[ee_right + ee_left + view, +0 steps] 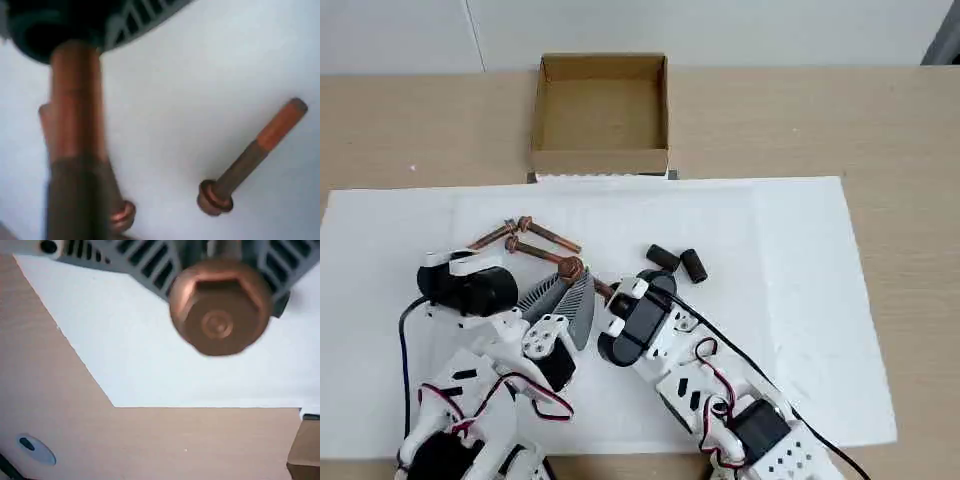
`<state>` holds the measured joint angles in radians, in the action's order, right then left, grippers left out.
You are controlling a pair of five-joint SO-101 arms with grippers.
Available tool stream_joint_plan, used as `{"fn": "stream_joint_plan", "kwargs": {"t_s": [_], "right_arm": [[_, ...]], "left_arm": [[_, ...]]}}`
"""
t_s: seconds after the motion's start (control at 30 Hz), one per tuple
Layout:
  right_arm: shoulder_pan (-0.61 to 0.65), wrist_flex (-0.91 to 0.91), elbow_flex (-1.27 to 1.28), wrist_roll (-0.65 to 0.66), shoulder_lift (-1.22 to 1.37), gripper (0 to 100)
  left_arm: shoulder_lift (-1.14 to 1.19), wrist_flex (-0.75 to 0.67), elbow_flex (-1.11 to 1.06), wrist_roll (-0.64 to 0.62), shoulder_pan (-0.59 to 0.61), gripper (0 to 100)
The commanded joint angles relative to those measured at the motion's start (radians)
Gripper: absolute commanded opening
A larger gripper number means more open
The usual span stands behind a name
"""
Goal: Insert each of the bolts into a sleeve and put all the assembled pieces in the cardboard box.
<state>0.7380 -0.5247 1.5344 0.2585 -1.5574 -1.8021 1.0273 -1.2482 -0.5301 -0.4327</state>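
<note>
- Fingers [140, 260] of the left end effector [572, 276] are grey. They are clenched on the head of one bolt [220, 307]. The round copper head faces the left wrist camera.
- This held bolt sticks out sideways just above the white mat [800, 300]. Its thin end points at the right end effector [617, 303].
- The right end effector is grasping a black sleeve [32, 25]. In the right wrist view the bright tip of the held bolt meets this sleeve. I cannot tell how far in it goes.
- The two end effectors are very near each other. They are over the middle of the mat.
- Three loose bolts [490, 238] [555, 238] [535, 251] lie flat on the mat, just past the left end effector and a bit toward the mat's left edge. Their heads are bunched close together.
- Two loose sleeves [663, 257] [693, 265] lie on the mat just past the right end effector. They are short, black and side by side.
- The cardboard box [600, 160] sits on the worktop [880, 130], right against the middle of the mat's far edge. Its top is open.
- The mat lies flat on the worktop, and brown wood shows along its far, left and right edges.
</note>
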Motion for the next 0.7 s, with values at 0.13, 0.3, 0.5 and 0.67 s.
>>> {"fn": "stream_joint_plan", "kwargs": {"t_s": [0.13, 0.3, 0.5, 0.67], "right_arm": [[0.005, 0.104, 0.021, 0.06, -0.01, 0.3], [0.004, 0.097, 0.034, 0.06, -0.077, 0.3], [0.007, -0.028, 0.097, 0.066, -0.271, 0.3], [0.008, -0.03, 0.077, 0.066, -0.255, 0.3]], "left_arm": [[-0.009, -0.005, 0.045, 0.008, -0.002, 0], [-0.012, -0.003, 0.045, 0.008, 0.0, 0], [-0.012, -0.005, 0.045, 0.008, 0.0, 0], [-0.012, -0.02, 0.045, 0.006, 0.0, 0]]}}
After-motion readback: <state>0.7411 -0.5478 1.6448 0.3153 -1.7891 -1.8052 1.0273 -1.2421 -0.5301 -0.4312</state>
